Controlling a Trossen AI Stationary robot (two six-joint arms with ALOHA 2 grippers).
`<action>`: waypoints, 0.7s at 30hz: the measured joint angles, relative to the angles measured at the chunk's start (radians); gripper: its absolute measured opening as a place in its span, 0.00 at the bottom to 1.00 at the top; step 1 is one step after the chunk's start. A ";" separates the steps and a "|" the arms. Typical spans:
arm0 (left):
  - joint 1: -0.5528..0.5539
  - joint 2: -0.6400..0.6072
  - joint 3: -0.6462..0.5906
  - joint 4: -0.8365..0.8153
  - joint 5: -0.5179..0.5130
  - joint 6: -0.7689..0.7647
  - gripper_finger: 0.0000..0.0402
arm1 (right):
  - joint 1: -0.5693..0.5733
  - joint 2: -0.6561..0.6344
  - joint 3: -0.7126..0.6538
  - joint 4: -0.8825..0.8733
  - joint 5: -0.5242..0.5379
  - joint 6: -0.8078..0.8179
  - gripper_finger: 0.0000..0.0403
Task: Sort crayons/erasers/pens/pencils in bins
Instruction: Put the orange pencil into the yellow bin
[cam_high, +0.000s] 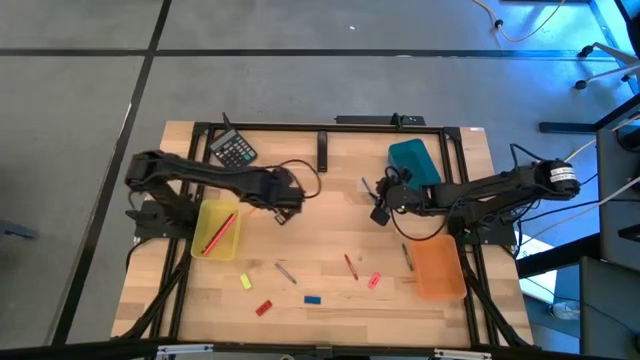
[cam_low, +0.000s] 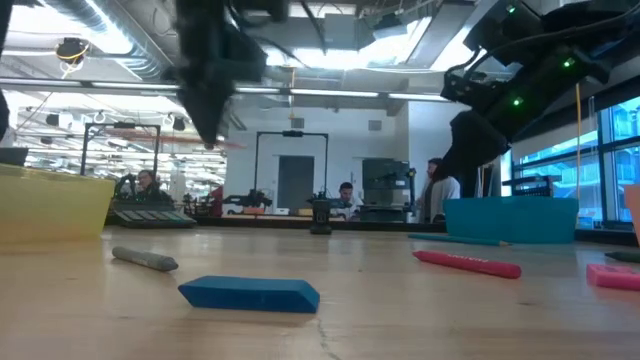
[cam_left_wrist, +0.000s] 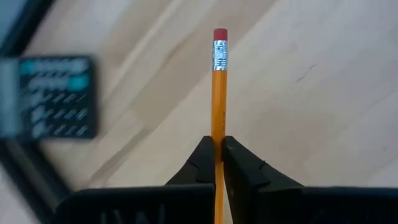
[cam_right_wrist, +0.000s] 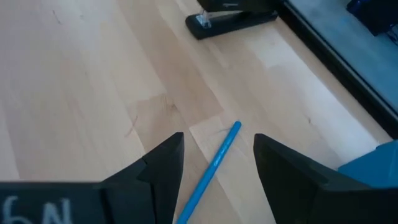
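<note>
While the left gripper (cam_left_wrist: 217, 155) pinches an orange pencil (cam_left_wrist: 218, 93) between its closed fingers, the pink eraser tip pointing away from the wrist, it hangs above the table's middle, just off the yellow bin (cam_high: 218, 229) toward one o'clock. That bin has a red stick lying in it, and the black calculator (cam_high: 233, 151) sits farther out at eleven o'clock from the gripper.

Across the table, the right gripper (cam_right_wrist: 217, 162) has its fingers partly open with nothing between them, poised above a thin blue stick (cam_right_wrist: 211, 168) on the wood. The teal bin (cam_high: 414, 163) is close by at about one o'clock from it, and the orange bin (cam_high: 438, 268) at about five.

Along the near edge of the table the small erasers lie loose, none in a bin: yellow eraser (cam_high: 245, 282), red eraser (cam_high: 263, 308), blue eraser (cam_high: 312, 298) and pink eraser (cam_high: 375, 281), with a grey stick (cam_high: 286, 272), a red stick (cam_high: 350, 265) and a dark one (cam_high: 408, 256) scattered among them.
</note>
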 joint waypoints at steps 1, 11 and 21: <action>-0.015 -0.024 0.000 -0.049 -0.010 -0.047 0.01 | 0.000 0.009 0.000 0.002 -0.003 0.000 0.49; -0.194 -0.087 -0.061 -0.321 -0.012 -0.493 0.01 | 0.000 0.072 0.000 0.008 -0.007 0.001 0.49; -0.305 -0.088 -0.320 -0.272 0.177 -0.748 0.02 | 0.000 0.073 0.000 0.023 -0.028 0.000 0.49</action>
